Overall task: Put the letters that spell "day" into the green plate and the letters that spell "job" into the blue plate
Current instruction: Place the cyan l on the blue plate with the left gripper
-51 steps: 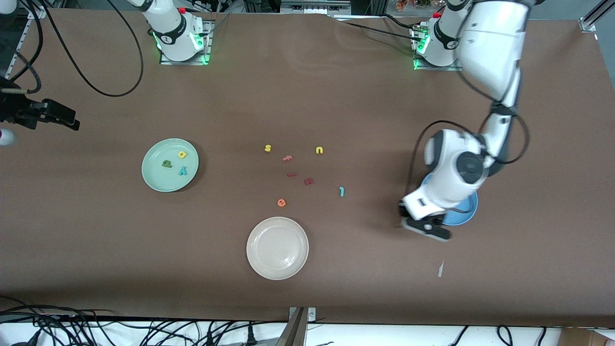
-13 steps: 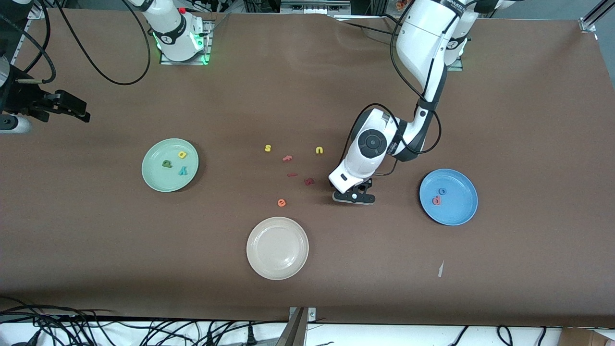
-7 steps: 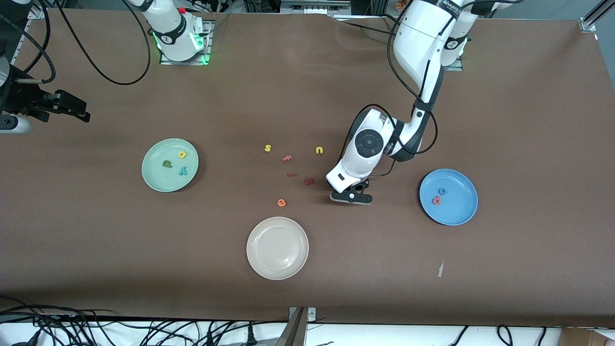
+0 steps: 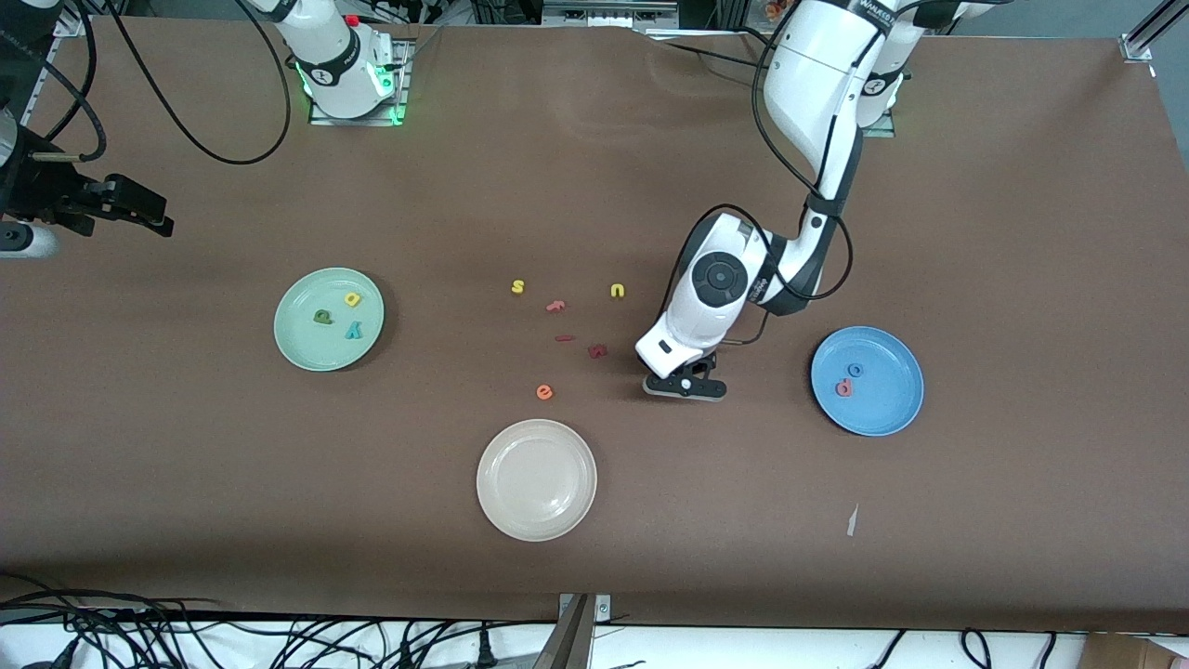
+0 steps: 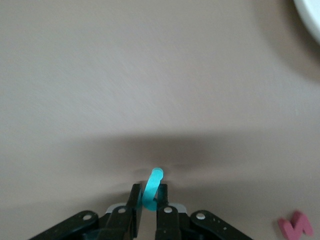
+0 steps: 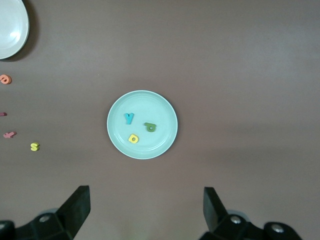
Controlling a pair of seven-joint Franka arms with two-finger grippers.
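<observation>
My left gripper (image 4: 685,386) has swung from the blue plate (image 4: 894,409) to the loose letters and now pinches the teal "j" (image 5: 151,189). The plate lies toward my left arm's base end; the right gripper (image 6: 145,210) waits, spread wide, over the green plate (image 6: 165,107).

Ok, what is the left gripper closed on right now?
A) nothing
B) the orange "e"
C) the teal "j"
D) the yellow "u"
C: in the left wrist view the left gripper has its fingers pinched on the teal "j", low over the table between the loose letters and the blue plate.
</observation>
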